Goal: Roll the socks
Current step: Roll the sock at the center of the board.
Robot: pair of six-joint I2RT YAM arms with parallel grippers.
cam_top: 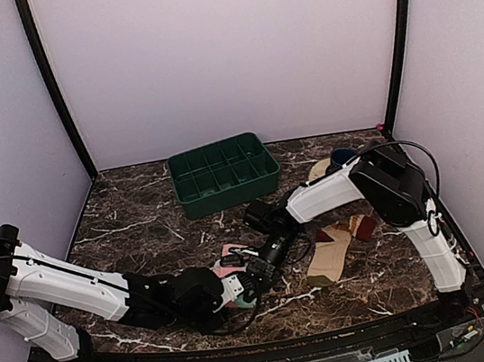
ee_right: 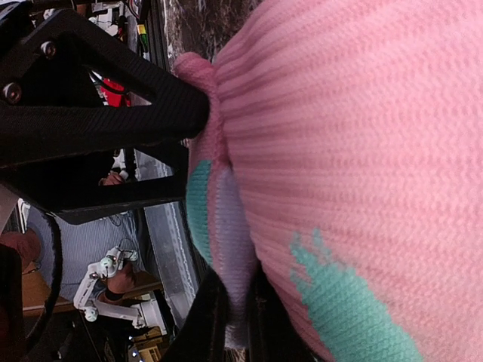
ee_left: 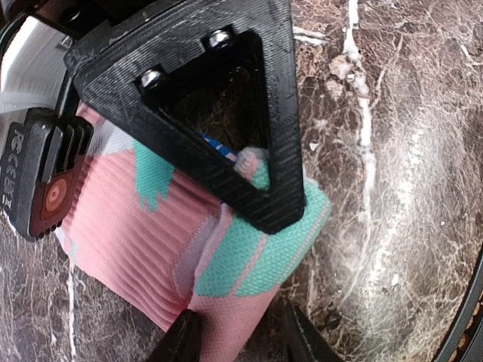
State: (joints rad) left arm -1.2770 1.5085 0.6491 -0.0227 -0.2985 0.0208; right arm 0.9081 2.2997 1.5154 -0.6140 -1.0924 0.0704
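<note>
Pink sock [ee_right: 362, 151] is cropped by the frame, its edge pinched in the right gripper [ee_right: 234, 324]; the left gripper [ee_left: 238, 339] is parted around it — lettering on a black housing [ee_left: 34, 181] is illegible.

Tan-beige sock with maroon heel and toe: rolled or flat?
Flat, not rolled: tan-beige sock lies spread out on the dark marble table.
</note>
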